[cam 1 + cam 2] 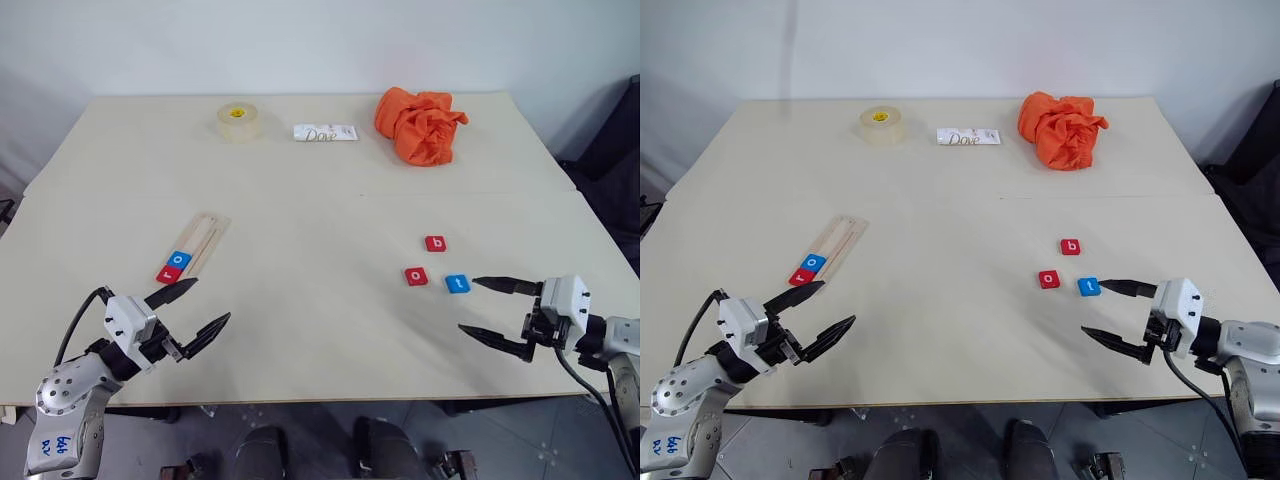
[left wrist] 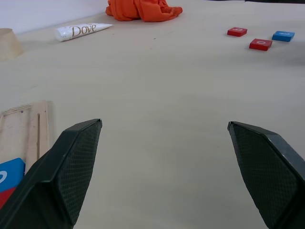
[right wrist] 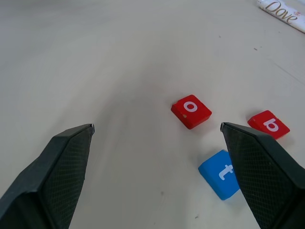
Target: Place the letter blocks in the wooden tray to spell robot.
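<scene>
Right gripper [image 1: 1118,315] hangs with jaws wide apart over the table [image 1: 960,330], its upper finger tip just beside the blue t block [image 1: 1089,287]; the red o block [image 1: 1049,279] and red b block [image 1: 1070,246] lie a little beyond. Left gripper [image 1: 823,311], jaws also apart, sits close to the tray [image 1: 840,240] holding a red r block [image 1: 800,277] and blue o block [image 1: 813,264]
</scene>
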Tool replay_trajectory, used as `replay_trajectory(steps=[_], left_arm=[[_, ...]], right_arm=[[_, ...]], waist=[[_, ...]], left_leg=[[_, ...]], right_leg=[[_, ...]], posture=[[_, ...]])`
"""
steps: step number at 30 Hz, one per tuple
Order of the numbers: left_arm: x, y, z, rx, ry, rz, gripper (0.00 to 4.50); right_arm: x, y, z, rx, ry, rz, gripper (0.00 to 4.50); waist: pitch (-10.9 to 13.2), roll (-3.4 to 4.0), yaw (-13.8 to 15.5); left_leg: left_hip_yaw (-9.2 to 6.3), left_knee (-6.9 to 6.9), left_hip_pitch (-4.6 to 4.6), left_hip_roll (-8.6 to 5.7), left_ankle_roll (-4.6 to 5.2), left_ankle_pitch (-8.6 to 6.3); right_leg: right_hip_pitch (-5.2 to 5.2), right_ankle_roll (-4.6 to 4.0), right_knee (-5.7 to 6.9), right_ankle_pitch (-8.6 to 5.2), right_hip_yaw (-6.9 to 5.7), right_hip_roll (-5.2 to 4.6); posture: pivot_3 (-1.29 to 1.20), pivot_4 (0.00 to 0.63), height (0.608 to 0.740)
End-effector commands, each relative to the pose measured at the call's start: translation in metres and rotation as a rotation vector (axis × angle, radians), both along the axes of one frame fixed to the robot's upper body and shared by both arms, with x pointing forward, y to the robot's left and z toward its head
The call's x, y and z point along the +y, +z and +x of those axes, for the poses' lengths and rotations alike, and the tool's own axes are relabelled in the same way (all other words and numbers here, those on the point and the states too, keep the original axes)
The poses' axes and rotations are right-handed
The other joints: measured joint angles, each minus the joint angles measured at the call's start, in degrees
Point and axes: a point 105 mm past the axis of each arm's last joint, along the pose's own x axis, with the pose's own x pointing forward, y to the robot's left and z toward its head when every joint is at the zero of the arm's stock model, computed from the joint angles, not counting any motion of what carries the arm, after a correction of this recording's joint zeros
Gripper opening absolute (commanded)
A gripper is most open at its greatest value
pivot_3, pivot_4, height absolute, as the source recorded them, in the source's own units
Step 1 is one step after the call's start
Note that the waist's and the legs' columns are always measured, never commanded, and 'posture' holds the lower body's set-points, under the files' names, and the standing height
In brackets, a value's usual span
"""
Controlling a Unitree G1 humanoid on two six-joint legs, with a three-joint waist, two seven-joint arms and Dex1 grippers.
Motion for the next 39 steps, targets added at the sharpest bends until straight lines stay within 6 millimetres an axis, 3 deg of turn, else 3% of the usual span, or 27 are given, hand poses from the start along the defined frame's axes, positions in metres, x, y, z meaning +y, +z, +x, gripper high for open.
replay_trajectory(steps=[1, 8, 14, 17, 21, 28, 35, 39], left_arm=[[0.004, 0.008, -0.002, -0.036, 0.019, 0.002, 4.50], [0.024, 0.007, -0.007, 0.010, 0.129, 0.011, 4.50], [0.064, -0.001, -0.024, 0.144, 0.315, 0.003, 4.50], [0.082, 0.010, -0.030, 0.102, 0.364, -0.004, 4.50], [0.087, 0.013, -0.034, 0.107, 0.378, 0.004, 4.50], [0.105, 0.015, -0.005, 0.203, 0.502, 0.006, 4.50], [0.095, 0.018, 0.030, 0.242, 0.461, -0.015, 4.50], [0.088, 0.011, 0.046, 0.293, 0.448, -0.024, 4.50]], right_arm=[[-0.002, 0.011, 0.000, -0.039, 0.010, -0.008, 4.44], [0.003, 0.013, 0.004, -0.048, 0.016, 0.006, 4.44], [0.014, 0.019, 0.013, -0.072, 0.049, 0.022, 4.44], [0.021, 0.021, 0.016, -0.073, 0.079, 0.026, 4.44], [0.029, 0.026, 0.021, -0.087, 0.117, 0.025, 4.44], [0.046, 0.036, 0.028, -0.107, 0.173, 0.025, 4.44], [0.052, 0.037, 0.028, -0.107, 0.183, 0.026, 4.44], [0.053, 0.036, 0.022, -0.094, 0.179, 0.032, 4.44]], waist=[[0.00, 0.00, 0.00], [0.00, 0.00, -0.17], [0.00, 0.00, -0.19], [0.03, -0.04, 0.06], [0.03, -0.04, -0.03], [0.07, -0.10, 0.03], [0.09, -0.12, -0.06], [0.09, -0.12, -0.08]], left_leg=[[0.00, 0.00, 0.00, 0.00, 0.00, 0.00], [0.00, 0.01, 0.00, 0.01, 0.00, 0.00], [0.00, 0.01, 0.02, 0.03, -0.01, -0.01], [-0.02, 0.02, 0.02, 0.03, 0.00, -0.01], [-0.04, 0.06, 0.01, 0.02, -0.01, -0.01], [-0.07, 0.11, 0.01, 0.03, -0.05, 0.02], [-0.03, 0.17, 0.01, 0.03, -0.07, 0.01], [0.00, 0.17, 0.00, 0.04, -0.09, 0.00]], right_leg=[[0.00, 0.00, 0.00, 0.00, 0.00, 0.00], [0.00, 0.00, 0.02, 0.00, 0.00, 0.01], [-0.02, -0.04, 0.06, -0.02, 0.02, 0.00], [-0.02, -0.06, 0.07, -0.03, 0.01, -0.01], [-0.02, -0.08, 0.10, -0.04, 0.00, -0.02], [-0.07, -0.14, 0.31, -0.08, -0.01, -0.02], [-0.10, -0.17, 0.40, -0.09, 0.00, -0.02], [-0.13, -0.17, 0.42, -0.10, 0.01, 0.00]], posture=[[0.00, 0.150, 0.740], [0.00, 0.150, 0.740], [0.00, 0.150, 0.740], [0.00, 0.150, 0.740], [0.00, 0.150, 0.740], [0.00, 0.150, 0.740], [0.00, 0.150, 0.740], [0.00, 0.150, 0.740]])
